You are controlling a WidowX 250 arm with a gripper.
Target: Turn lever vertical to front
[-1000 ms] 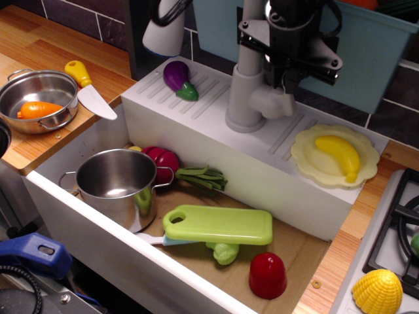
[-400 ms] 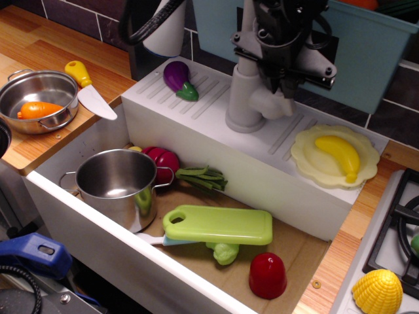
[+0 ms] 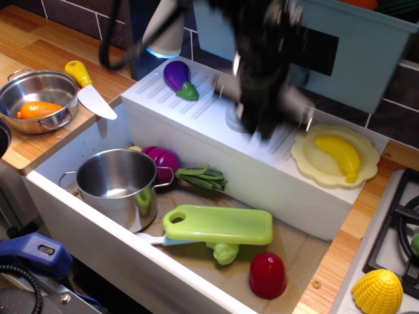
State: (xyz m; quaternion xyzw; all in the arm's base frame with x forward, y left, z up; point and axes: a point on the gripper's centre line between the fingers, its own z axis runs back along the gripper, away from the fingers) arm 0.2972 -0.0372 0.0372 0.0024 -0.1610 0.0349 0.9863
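My gripper (image 3: pixel 268 111) is a dark motion-blurred mass low over the white sink counter (image 3: pixel 216 131), in front of the grey faucet column. The blur hides its fingers, so I cannot tell whether it is open or shut. The lever and most of the column are hidden behind the gripper and arm. Only a sliver of the column's base (image 3: pixel 229 122) shows at the gripper's left. The white cone-shaped spout head (image 3: pixel 165 33) hangs at the upper left.
On the counter lie a purple eggplant (image 3: pixel 177 77) and a yellow banana (image 3: pixel 338 154) on a pale plate (image 3: pixel 302 160). The basin holds a steel pot (image 3: pixel 118 183), a green cutting board (image 3: pixel 219 224) and a red cup (image 3: pixel 267 275). A teal bin (image 3: pixel 370 55) stands behind.
The gripper has dropped quickly from beside the top of the faucet column down and toward the front, and now covers the column and lever. Other objects have not moved.
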